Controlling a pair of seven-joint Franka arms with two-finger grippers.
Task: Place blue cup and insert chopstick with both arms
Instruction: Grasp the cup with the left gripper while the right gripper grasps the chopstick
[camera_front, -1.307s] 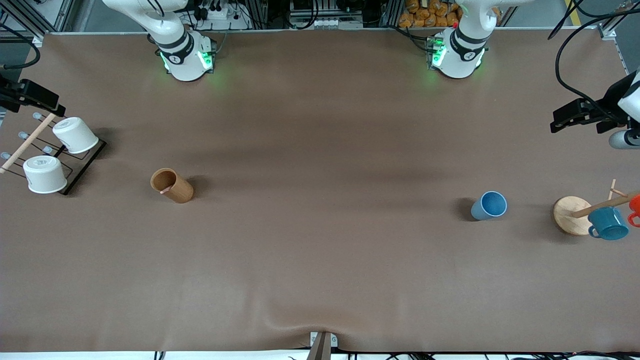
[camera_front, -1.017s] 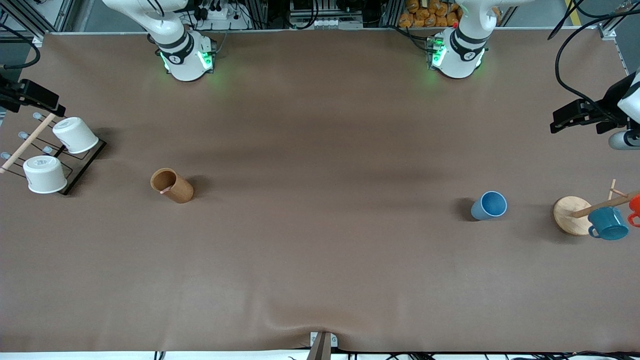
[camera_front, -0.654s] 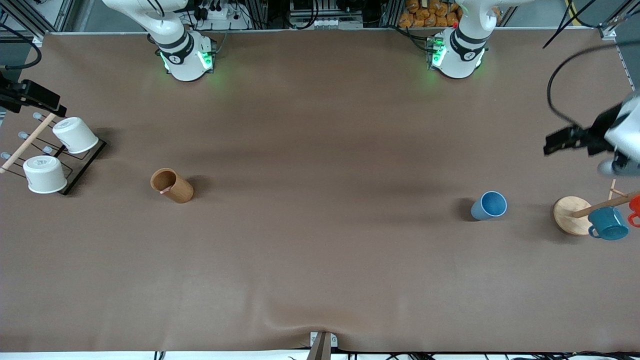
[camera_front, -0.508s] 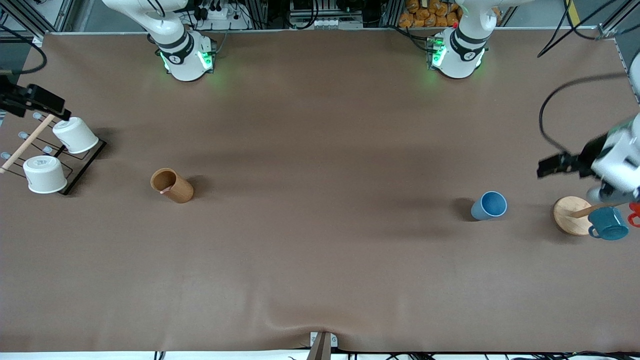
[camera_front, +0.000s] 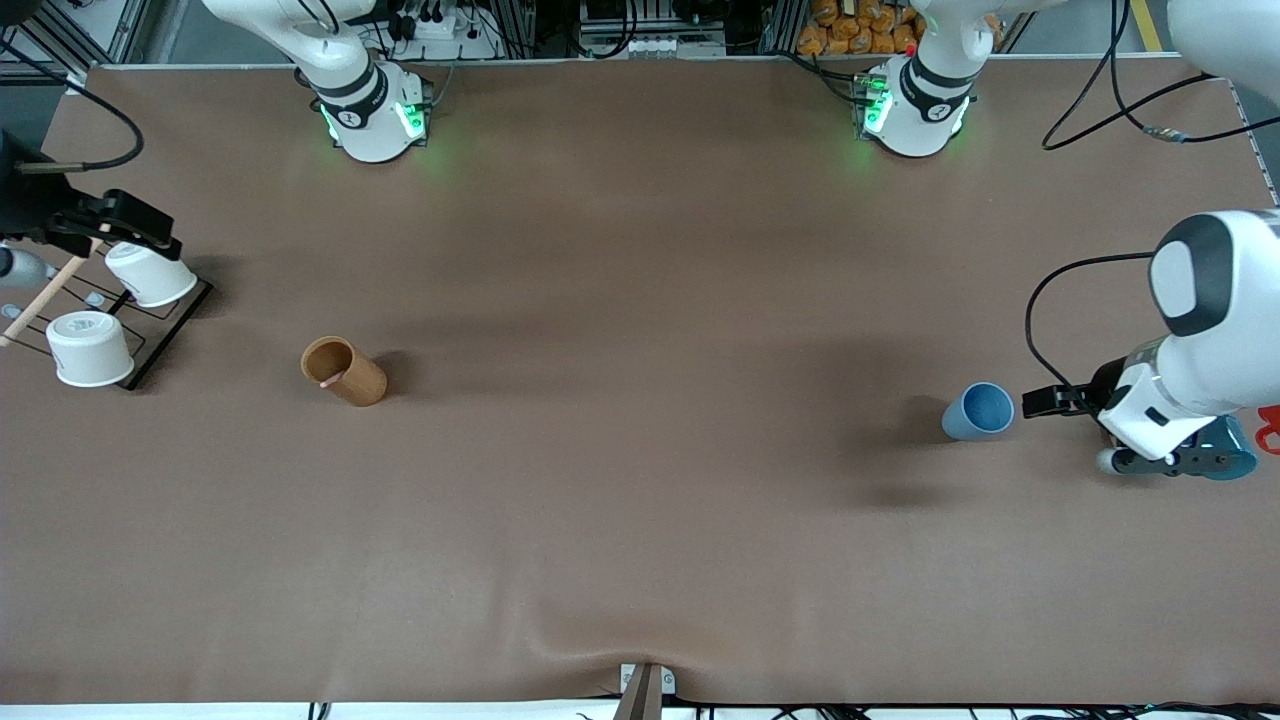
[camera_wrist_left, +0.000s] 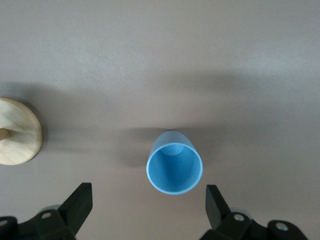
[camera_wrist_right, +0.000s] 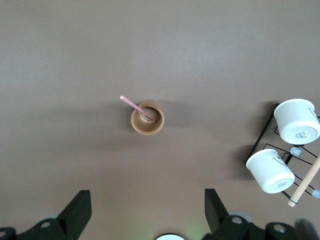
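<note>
Front view: the blue cup (camera_front: 979, 411) stands upright on the brown table (camera_front: 640, 520), toward the left arm's end, and serves as the landmark here. The left claw (camera_front: 1040, 403) is just beside the cup, on the side toward the left arm's end of the table. In the left wrist view its two fingers (camera_wrist_left: 77, 206) are spread wide apart, with the blue cup (camera_wrist_left: 175, 167) between them and touching neither. A round wooden base (camera_wrist_left: 17, 131) sits near the cup, and a teal mug (camera_front: 1228, 452) shows partly under the left arm.

Well apart from the blue cup, toward the right arm's end, stands a brown wooden cup (camera_front: 345, 371). The pale pink chopstick (camera_wrist_right: 136, 107) leans inside it, its upper end sticking out past the rim. Farther still from the blue cup, a black wire rack (camera_front: 150, 340) carries two white cups (camera_front: 88, 347). The right claw (camera_front: 120, 215) is up over that rack, its fingers (camera_wrist_right: 75, 210) spread apart and holding nothing.
</note>
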